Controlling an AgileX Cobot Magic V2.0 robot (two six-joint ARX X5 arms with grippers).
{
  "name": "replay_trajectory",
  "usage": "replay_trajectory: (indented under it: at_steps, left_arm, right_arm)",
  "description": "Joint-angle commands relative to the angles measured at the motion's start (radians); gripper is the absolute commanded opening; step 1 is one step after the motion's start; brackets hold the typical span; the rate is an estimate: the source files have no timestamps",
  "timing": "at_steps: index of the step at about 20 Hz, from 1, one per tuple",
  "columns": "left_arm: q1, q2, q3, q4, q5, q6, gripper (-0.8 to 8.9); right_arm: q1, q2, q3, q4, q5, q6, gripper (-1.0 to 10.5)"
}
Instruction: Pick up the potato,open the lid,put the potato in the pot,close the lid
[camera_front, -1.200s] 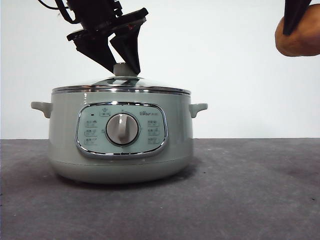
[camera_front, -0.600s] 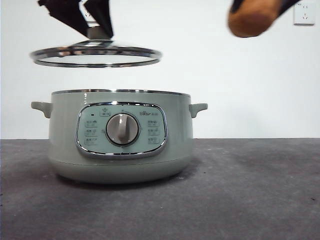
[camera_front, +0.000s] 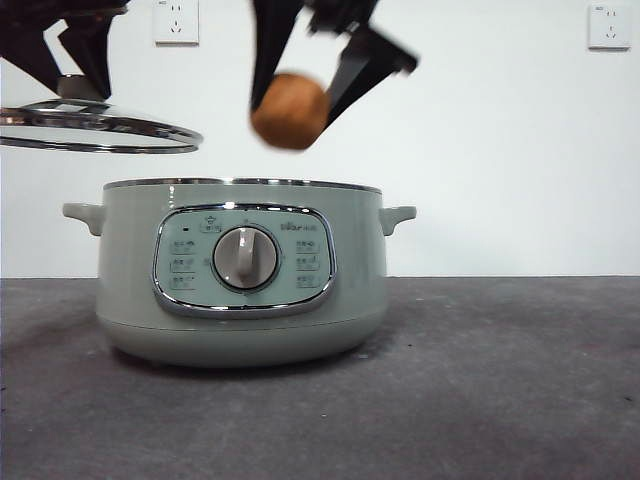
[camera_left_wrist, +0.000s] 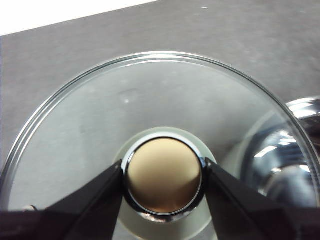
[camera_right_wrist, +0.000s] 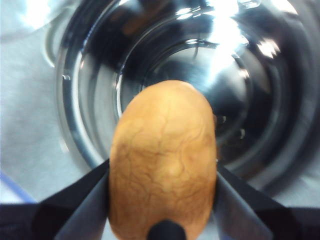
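Right pincer (camera_front: 300, 85) clamps the lumpy orange-brown potato (camera_front: 290, 111) above the open sage-green pot (camera_front: 240, 270); left pincer (camera_left_wrist: 164, 182) grips the glass lid's (camera_front: 95, 122) knob. An off-centre release could clip the rim.

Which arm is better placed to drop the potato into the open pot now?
Right, probably. The right gripper holds the lumpy orange-brown potato above the open pale green electric pot. The left gripper holds the clear glass lid aside by its knob.
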Motion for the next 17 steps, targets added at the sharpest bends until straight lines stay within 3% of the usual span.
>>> replay_trajectory:
  at_steps: [1, 11, 15, 17]
  left_arm:
    - [0.032, -0.019, 0.009, 0.039, 0.008, 0.011, -0.09]
    - [0.058, -0.018, 0.009, 0.039, 0.014, 0.011, -0.09]
    - [0.056, -0.018, 0.009, 0.039, 0.087, 0.007, -0.09]
    - [0.049, -0.018, 0.009, 0.038, 0.087, 0.007, -0.09]
  right_arm:
    - [0.022, 0.087, 0.042, 0.008, 0.034, 0.010, -0.1]
    - [0.032, 0.261, 0.054, 0.130, 0.090, -0.054, -0.1]
    - [0.033, 0.292, 0.054, 0.132, 0.089, -0.084, -0.1]
    - [0.033, 0.304, 0.054, 0.129, 0.082, -0.084, 0.7]
